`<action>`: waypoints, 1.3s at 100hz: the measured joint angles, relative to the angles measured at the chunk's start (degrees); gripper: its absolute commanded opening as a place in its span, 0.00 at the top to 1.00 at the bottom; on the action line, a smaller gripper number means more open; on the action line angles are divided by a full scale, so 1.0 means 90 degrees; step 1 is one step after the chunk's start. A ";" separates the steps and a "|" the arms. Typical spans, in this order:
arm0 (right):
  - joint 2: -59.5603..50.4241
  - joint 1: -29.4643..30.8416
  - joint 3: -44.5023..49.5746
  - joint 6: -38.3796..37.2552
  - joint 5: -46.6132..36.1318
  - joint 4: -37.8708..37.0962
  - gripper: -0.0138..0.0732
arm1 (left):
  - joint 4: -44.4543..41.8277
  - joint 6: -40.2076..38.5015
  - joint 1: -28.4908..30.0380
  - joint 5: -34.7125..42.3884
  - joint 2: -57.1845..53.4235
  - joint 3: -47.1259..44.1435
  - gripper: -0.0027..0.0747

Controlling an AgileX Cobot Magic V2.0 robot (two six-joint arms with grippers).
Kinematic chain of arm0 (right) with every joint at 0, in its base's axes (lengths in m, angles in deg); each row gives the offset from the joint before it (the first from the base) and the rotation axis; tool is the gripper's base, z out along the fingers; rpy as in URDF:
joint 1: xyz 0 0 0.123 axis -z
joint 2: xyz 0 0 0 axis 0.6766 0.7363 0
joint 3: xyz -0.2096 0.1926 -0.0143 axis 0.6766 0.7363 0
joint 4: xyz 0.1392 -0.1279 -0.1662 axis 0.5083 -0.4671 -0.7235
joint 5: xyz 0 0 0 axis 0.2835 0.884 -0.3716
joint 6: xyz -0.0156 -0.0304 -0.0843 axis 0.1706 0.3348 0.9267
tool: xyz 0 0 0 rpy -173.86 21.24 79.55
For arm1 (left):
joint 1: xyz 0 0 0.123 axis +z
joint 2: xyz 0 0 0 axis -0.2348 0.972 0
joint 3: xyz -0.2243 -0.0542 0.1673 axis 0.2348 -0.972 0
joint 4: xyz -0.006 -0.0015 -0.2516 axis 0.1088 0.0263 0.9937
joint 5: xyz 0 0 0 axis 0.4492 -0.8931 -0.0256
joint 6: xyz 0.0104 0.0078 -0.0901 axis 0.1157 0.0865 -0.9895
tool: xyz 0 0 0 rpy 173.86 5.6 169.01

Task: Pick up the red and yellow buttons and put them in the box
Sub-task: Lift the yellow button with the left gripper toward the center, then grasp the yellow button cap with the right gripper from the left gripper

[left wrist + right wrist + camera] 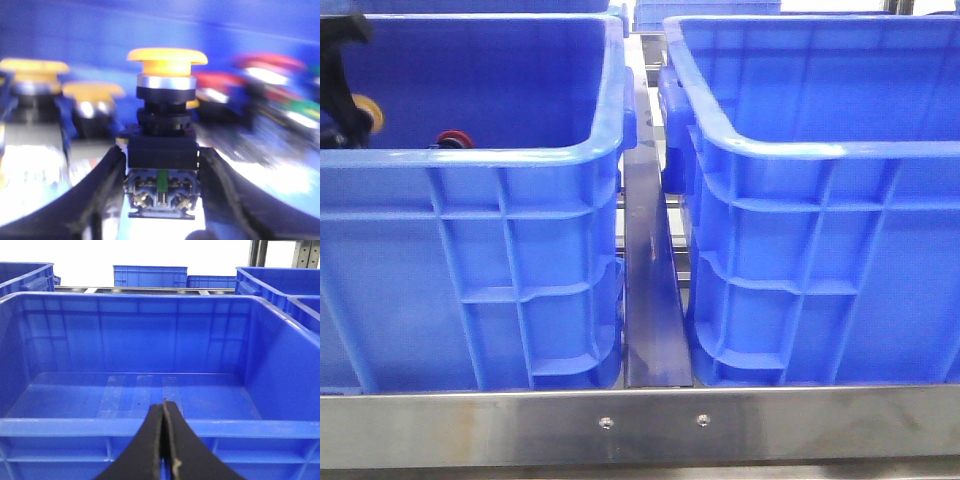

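I have the yellow button (167,100) gripped in my left gripper (161,165), the jaws pressed against the two flat sides of its square black body, with the domed cap standing upright above them. That body is the place to hold: I judge the thing light, hard and rigid, and the smooth rounded cap and shiny collar would likely slip. The exposed screw terminals underneath look like the fragile part, so I would keep off them. It sits low inside the left crate (520,150), among a blurred crowd of other yellow and red buttons (220,87); from the front I see only a bit of yellow cap (370,113) beside the arm. My right gripper (163,440) has its jaws pressed together on nothing, facing the right box (150,427), whose floor shows no buttons.
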 measured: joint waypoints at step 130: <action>0.0000 -0.0009 -0.1060 0.0000 0.0769 0.0072 0.92 | 0.2840 0.3317 -0.3065 -0.0493 -0.2069 -0.0903 0.80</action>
